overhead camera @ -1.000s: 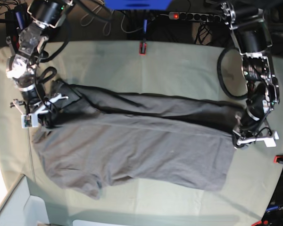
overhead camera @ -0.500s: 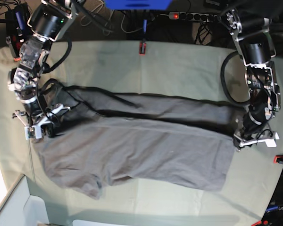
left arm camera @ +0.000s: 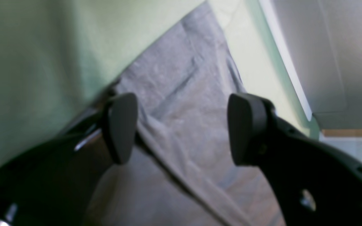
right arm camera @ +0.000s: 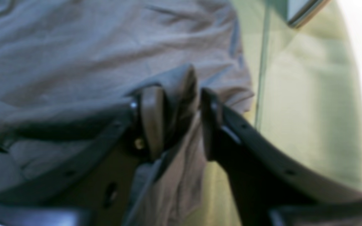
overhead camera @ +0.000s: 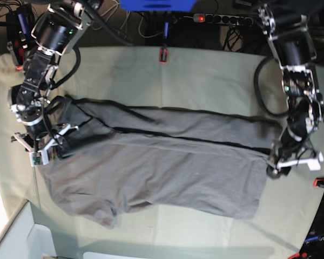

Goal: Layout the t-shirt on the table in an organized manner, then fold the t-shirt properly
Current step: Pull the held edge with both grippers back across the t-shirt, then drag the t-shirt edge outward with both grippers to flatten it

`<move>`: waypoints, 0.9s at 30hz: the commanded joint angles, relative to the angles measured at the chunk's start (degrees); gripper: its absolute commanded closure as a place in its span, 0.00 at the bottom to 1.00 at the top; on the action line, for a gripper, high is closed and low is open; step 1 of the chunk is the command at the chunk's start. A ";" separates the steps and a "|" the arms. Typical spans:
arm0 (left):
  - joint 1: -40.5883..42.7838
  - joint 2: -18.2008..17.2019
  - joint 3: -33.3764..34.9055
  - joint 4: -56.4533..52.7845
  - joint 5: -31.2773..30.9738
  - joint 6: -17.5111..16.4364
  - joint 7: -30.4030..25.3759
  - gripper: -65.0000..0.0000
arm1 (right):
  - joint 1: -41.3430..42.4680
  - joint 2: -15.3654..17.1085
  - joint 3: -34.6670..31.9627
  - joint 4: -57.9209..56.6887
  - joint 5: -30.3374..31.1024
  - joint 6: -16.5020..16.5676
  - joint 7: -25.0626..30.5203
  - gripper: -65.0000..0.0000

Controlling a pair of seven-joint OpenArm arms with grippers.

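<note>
One t-shirt (overhead camera: 156, 164) lay across the middle of the table (overhead camera: 205, 75), its long axis running side to side in the base view, slightly tilted so that the left end sat a little higher than a level line would put it. It was folded lengthwise: a far strip lay doubled over the near body, with two dark fold lines running almost the whole length. A sleeve (overhead camera: 97, 213) stuck out toward the near edge at the lower left, which put the shoulder end at the view's left and the hem end at its right; the collar could not be made out

At the left end the right gripper (overhead camera: 43, 143) sat on the bunched corner of the shirt. In the right wrist view its jaws stood narrowly parted, with a ridge of grey cloth (right arm camera: 181, 103) standing between them; whether the pads actually pressed it I could not tell

At the right end the left gripper (overhead camera: 289, 159) moved above the hem corner, just where cloth met bare table. In the left wrist view its fingers (left arm camera: 121, 125) stood wide apart, holding nothing, the shirt lying flat below the gap

Beyond the far edge sat a red clip (overhead camera: 163, 55) and a power strip (overhead camera: 221, 19)
</note>
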 commanded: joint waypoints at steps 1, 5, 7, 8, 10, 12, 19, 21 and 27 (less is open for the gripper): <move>0.24 -0.69 -0.15 1.15 -0.57 -0.16 -0.35 0.33 | 0.87 -0.29 0.56 1.71 0.78 0.82 1.44 0.61; 2.62 -0.69 -0.15 0.98 -0.57 -0.16 -0.35 0.33 | 0.87 -2.67 4.60 6.01 0.78 0.82 1.44 0.53; 3.58 -0.69 -0.15 0.89 -0.22 -0.25 -0.35 0.33 | -0.01 -4.43 6.27 9.44 0.78 0.82 1.44 0.52; 3.67 -0.60 -0.15 0.89 -0.13 -0.25 -0.35 0.33 | -0.80 -4.87 6.45 10.85 0.78 0.82 1.44 0.52; 4.02 -0.60 -0.15 0.80 -0.13 -0.25 -0.44 0.33 | -2.74 -5.39 6.45 13.75 0.87 0.82 1.44 0.52; 4.02 -0.69 -0.15 -0.17 -0.13 -0.25 -0.44 0.33 | -4.67 -5.47 6.27 15.86 0.87 0.82 1.44 0.52; 5.61 -0.69 -3.85 -1.57 -0.04 -0.25 -0.35 0.33 | -13.90 -5.47 2.40 18.15 0.96 0.82 1.44 0.52; 5.34 -0.69 -4.11 -3.15 -0.04 -0.25 -0.35 0.33 | -15.57 -5.47 1.00 17.27 0.96 0.82 1.44 0.52; 2.97 -0.51 -3.67 -9.13 -0.04 -0.25 -0.35 0.33 | -16.89 -5.47 -0.76 15.16 0.96 0.82 1.44 0.52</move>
